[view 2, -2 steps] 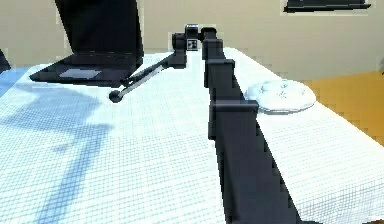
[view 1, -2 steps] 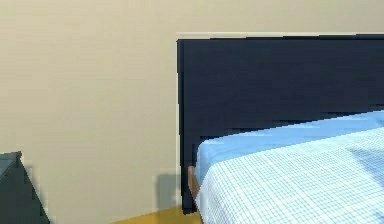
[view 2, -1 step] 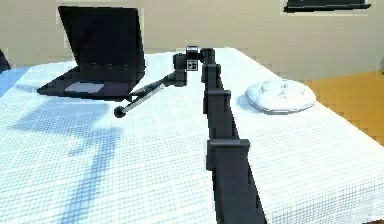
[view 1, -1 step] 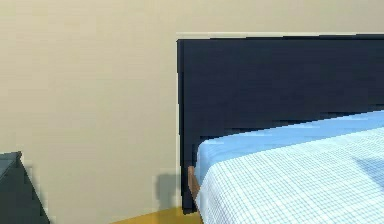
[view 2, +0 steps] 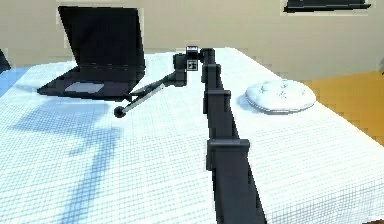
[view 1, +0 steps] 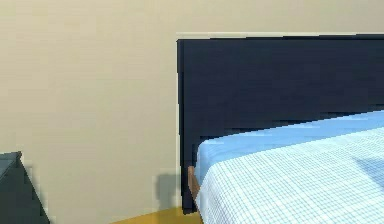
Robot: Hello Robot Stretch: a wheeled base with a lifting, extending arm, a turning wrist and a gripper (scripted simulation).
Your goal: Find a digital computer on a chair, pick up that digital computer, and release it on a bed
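Observation:
An open black laptop (view 2: 95,62) lies on the light blue checked bed (view 2: 120,160) at the arm side view's upper left, its screen upright. The dark arm (view 2: 222,130) reaches out over the bed. At its far end the gripper (view 2: 124,108) points left and down, its thin fingers (view 2: 150,93) ending just beside the laptop's near right corner. Whether they touch the laptop, and whether the gripper holds anything, I cannot tell. In the forward view the same bed (view 1: 300,170) stands against a dark navy headboard (view 1: 280,85).
A white rounded cushion-like thing (view 2: 280,97) lies on the bed right of the arm. Wooden floor (view 2: 350,90) shows beyond the bed's right side. In the forward view, a beige wall (view 1: 90,100) stands left of the headboard, and a dark piece of furniture (view 1: 18,190) sits at the bottom left.

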